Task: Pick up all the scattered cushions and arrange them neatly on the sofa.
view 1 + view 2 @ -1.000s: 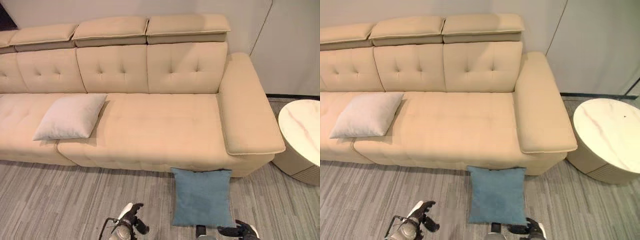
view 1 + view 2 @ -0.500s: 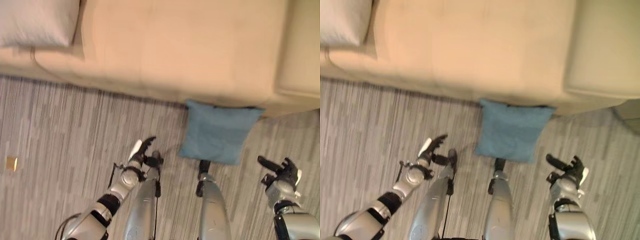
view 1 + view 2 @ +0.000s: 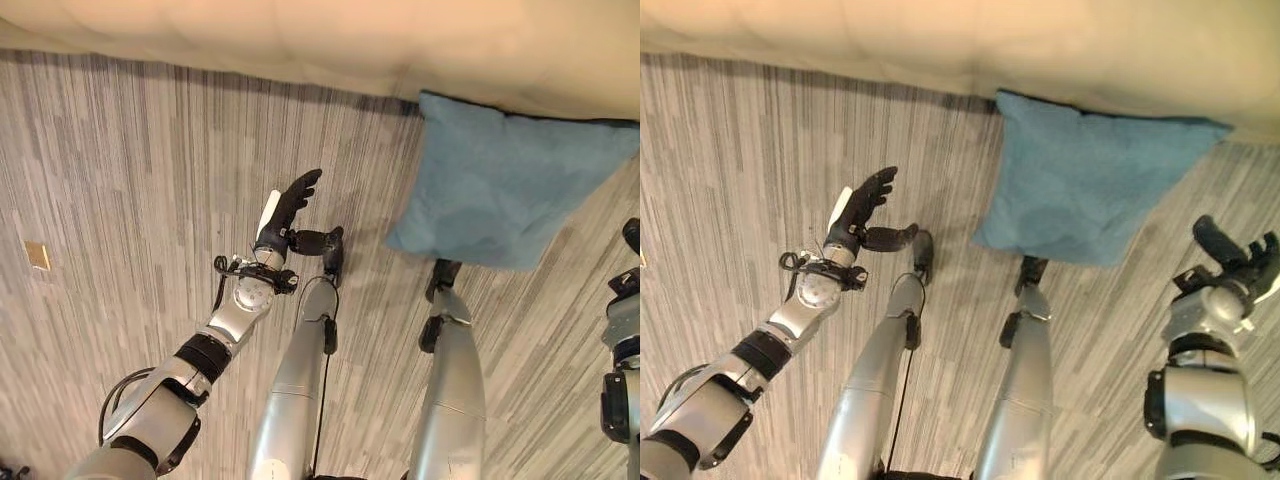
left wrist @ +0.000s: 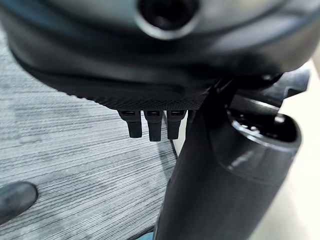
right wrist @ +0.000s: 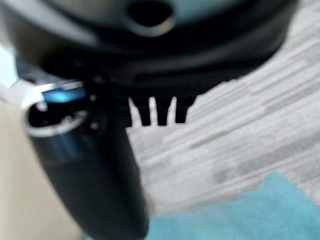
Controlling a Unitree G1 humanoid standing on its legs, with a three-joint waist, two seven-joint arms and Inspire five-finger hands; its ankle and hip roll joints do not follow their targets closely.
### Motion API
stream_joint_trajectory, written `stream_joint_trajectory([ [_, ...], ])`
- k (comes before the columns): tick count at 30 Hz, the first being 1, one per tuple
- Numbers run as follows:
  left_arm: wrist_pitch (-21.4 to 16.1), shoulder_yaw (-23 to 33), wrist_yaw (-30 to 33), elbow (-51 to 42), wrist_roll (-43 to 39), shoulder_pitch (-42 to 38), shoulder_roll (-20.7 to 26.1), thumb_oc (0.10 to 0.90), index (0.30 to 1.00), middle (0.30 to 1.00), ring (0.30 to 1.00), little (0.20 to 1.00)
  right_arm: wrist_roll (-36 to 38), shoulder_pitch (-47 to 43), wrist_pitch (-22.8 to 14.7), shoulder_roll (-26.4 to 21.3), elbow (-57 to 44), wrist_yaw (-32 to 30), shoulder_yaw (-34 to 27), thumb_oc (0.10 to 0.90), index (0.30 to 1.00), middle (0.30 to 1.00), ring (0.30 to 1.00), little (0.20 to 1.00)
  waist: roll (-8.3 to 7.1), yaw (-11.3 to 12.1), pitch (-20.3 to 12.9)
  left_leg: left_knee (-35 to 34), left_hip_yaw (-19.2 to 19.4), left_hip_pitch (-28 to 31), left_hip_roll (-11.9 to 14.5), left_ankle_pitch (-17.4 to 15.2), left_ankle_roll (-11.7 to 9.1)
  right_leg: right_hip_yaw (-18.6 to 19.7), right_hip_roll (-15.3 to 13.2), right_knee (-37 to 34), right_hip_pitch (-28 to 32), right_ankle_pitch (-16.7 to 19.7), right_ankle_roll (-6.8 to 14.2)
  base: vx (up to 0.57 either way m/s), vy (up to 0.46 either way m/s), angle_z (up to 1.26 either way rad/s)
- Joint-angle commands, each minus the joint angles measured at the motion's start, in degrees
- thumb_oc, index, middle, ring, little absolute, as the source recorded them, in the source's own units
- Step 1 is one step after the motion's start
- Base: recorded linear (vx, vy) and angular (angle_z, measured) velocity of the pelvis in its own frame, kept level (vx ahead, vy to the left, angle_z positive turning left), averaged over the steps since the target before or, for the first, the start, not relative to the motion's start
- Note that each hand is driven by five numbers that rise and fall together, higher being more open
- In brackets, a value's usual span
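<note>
The sofa is cut by the top edge; just its front border is visible. The blue cushion has its upper edge tucked against the sofa front. In the right wrist view a blurred corner of it appears at bottom right.

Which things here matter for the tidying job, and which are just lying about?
For the job:
- blue cushion, on the floor against the sofa
- sofa
- left hand and right hand, both open and empty

Lying about:
- small tan square on the floor
</note>
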Motion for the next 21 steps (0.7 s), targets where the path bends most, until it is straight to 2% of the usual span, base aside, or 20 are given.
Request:
stream_joint_trajectory([
  [1,-4.6,1.0,0.3,-7.4,0.5,1.1,-1.0,0.8,0.9,0.9,0.9,0.9,-0.9,0.2,-1.2,-9.0,2.0,-0.8,2.1,0.8,0.9,0.9,0.9,0.9,7.04,-0.6,-1.3,3.1,-2.1,-8.7,1.4,-4.2,-3.3,3.0,-1.0,5.0,-2.8,-4.8,3.1,0.13,0.042,0.17],
  [2,-4.4,1.1,0.0,-9.6,1.3,1.0,-1.1,0.8,0.9,0.9,0.9,0.9,-1.6,-0.2,-1.6,-8.8,1.7,-0.6,2.4,0.8,0.9,0.9,0.9,0.9,7.3,0.0,-1.7,3.7,-2.5,-9.8,0.6,-5.8,-3.4,3.7,-1.6,6.1,-4.0,-6.4,3.4,0.04,0.012,0.2],
  [8,-5.3,2.6,-0.3,-17.0,-0.1,2.9,-0.2,0.8,0.9,0.9,0.9,0.9,-2.3,-2.6,-2.5,-8.6,0.8,-1.7,3.2,0.8,0.9,0.9,0.9,0.9,8.82,1.8,-2.5,8.1,-2.2,-15.9,-1.7,-7.2,-2.7,5.3,-3.1,11.3,-10.1,-8.0,3.3,0.06,0.039,0.15],
  [12,-6.0,4.5,-1.3,-22.4,-1.3,6.6,0.7,0.8,0.9,0.9,0.9,0.9,-7.3,-2.7,-2.1,-7.8,-0.7,-1.7,6.3,0.8,0.9,0.9,0.9,0.9,9.59,3.4,-3.5,12.1,-1.6,-20.3,-3.2,-8.3,-2.1,6.8,-4.1,15.3,-14.5,-8.9,2.7,0.05,0.05,0.14],
  [13,-6.1,4.8,-1.3,-23.0,-1.3,7.3,0.9,0.8,0.9,0.9,0.9,0.9,-7.9,-2.5,-2.2,-7.2,-1.5,-1.2,6.9,0.714,0.771,0.771,0.771,0.771,9.7,3.6,-3.4,13.1,-1.5,-21.2,-3.5,-8.5,-2.0,7.2,-4.1,16.5,-15.5,-9.1,2.5,0.06,0.049,0.21],
  [14,-6.0,5.1,-1.5,-23.4,-1.3,8.0,0.9,0.8,0.9,0.9,0.9,0.9,-8.4,-1.9,-2.3,-6.4,-2.4,-0.8,7.4,0.527,0.491,0.491,0.491,0.491,9.7,3.7,-3.4,14.0,-1.5,-22.0,-3.7,-8.6,-1.9,7.4,-4.2,17.8,-16.5,-9.2,2.3,0.06,0.057,0.2],
  [15,-5.9,5.2,-1.7,-23.8,-1.3,8.7,0.8,0.8,0.9,0.9,0.9,0.9,-9.0,-1.6,-2.3,-5.7,-2.8,-0.2,7.9,0.4,0.3,0.3,0.3,0.3,9.6,3.9,-3.4,14.4,-1.4,-22.5,-3.8,-8.8,-1.8,7.5,-4.4,18.2,-17.0,-9.2,2.2,0.06,0.06,0.12],
  [18,-5.4,5.1,-3.6,-22.4,-8.3,10.7,-1.6,0.8,0.9,0.9,0.9,0.9,-10.9,-1.6,-2.5,-0.8,-5.0,0.4,11.0,0.4,0.3,0.3,0.3,0.3,9.44,4.6,-3.2,16.3,-1.3,-23.9,-4.1,-9.2,-1.6,7.6,-4.9,19.4,-17.9,-9.4,1.7,0.04,0.034,0.0],
  [21,-5.2,5.1,-3.8,-21.7,-8.8,10.6,-2.2,0.8,0.9,0.9,0.9,0.9,-11.5,-0.8,-2.8,2.1,-7.2,0.8,12.2,0.4,0.3,0.3,0.3,0.3,8.88,4.3,-2.7,15.9,-1.5,-23.6,-3.9,-9.3,-1.5,7.0,-4.8,18.8,-17.1,-9.2,1.6,0.02,0.021,-0.01],
])
